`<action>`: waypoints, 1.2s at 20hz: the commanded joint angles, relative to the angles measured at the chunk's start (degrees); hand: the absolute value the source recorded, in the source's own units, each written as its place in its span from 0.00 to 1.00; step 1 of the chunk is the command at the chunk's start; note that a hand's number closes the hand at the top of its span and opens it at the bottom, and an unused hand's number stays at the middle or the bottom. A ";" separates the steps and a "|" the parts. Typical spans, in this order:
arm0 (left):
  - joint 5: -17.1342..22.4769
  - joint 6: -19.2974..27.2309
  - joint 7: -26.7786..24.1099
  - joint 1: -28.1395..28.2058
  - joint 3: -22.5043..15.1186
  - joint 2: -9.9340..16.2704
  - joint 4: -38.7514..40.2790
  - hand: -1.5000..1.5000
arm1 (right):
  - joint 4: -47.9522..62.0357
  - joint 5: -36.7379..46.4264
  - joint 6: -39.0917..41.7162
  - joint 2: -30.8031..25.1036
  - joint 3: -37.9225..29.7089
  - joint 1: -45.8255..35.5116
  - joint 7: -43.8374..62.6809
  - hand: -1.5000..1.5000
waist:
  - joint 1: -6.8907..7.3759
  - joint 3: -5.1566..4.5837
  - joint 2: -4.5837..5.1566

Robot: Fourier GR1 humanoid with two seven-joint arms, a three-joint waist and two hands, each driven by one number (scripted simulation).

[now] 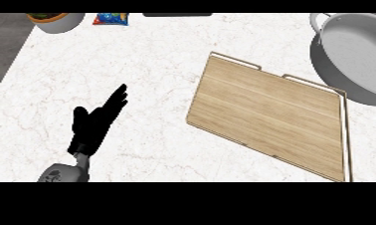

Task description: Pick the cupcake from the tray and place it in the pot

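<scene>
- Head view: left robot hand (94, 122) rests at lower left over the desk (140, 69), fingers straight and apart, holding nothing; the right robot hand is out of view.
- The wooden tray (268, 119) lies bare; no cupcake shows anywhere.
- The grey pot (334, 62) stands just beside the tray's far right corner, its inside partly cut off.
- Advice: find the cupcake first, then release it low over the pot's middle.

- Bright, even light over the pale surface (147, 69); no glare.
- Only faint, soft shadows along the tray (264, 114) edges and inside the pot (352, 55).
</scene>
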 commanded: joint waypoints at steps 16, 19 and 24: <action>-2.46 -1.33 1.18 0.15 -0.21 -2.32 -0.99 0.50 | 11.72 12.75 -9.75 -13.82 8.62 -23.88 6.86 1.00 | 1.68 -0.39 -0.14; -2.66 -1.75 0.83 -2.50 0.97 -2.26 2.97 0.50 | 12.11 16.38 -8.11 -16.28 12.18 -27.67 10.78 1.00 | 1.64 -0.40 0.05; -2.67 -3.08 0.88 -0.40 0.73 -1.28 -0.05 0.50 | 13.24 22.55 -12.89 -11.86 17.96 -35.03 16.87 1.00 | 2.88 -0.35 0.14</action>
